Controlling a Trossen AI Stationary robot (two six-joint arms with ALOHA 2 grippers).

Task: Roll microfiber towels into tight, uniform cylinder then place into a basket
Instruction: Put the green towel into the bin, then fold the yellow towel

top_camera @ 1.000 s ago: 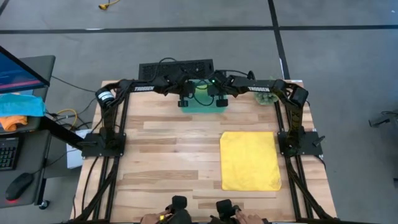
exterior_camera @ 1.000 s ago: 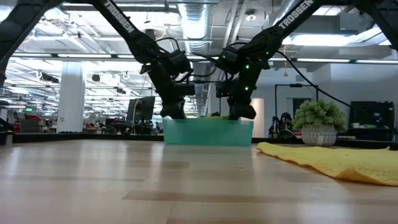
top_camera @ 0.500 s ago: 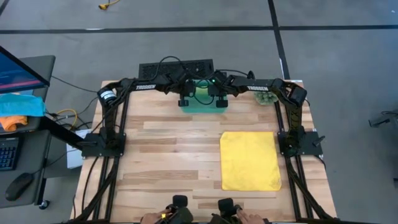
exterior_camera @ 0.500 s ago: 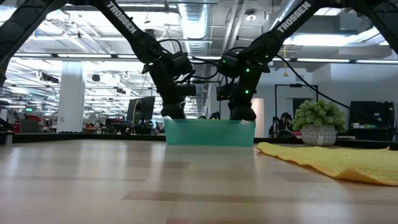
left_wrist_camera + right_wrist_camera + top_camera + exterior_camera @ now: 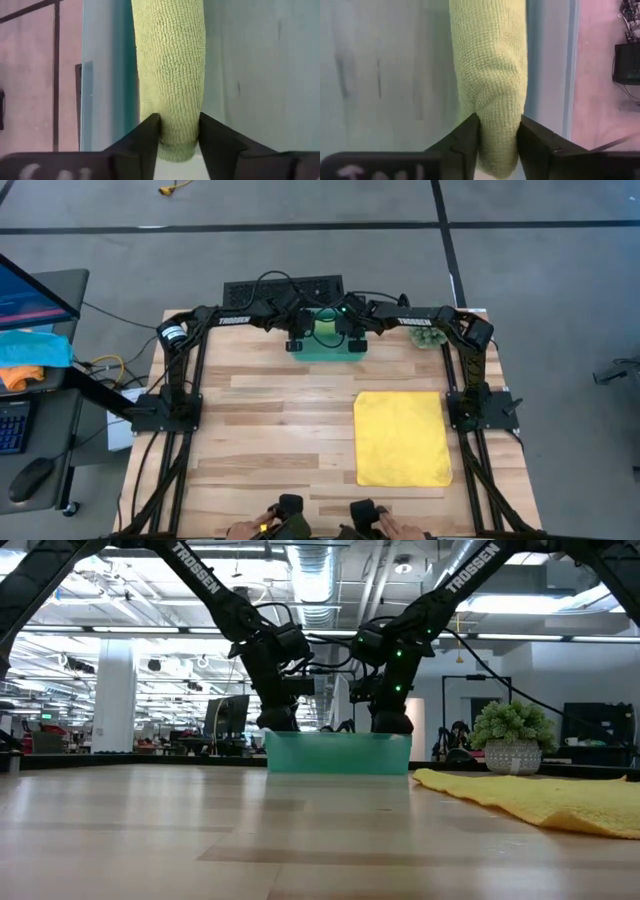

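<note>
Dark and folded inward, both arms reach down into the teal basket (image 5: 326,345). We see the left gripper (image 5: 179,131) and the right gripper (image 5: 498,131) each letting go of one end of the rolled green towel (image 5: 170,70), inside the basket. The yellow towel (image 5: 402,437) lies flat, well apart from the grippers. Only the wrist views show the roll's ribbed pile and the opening fingers.
</note>
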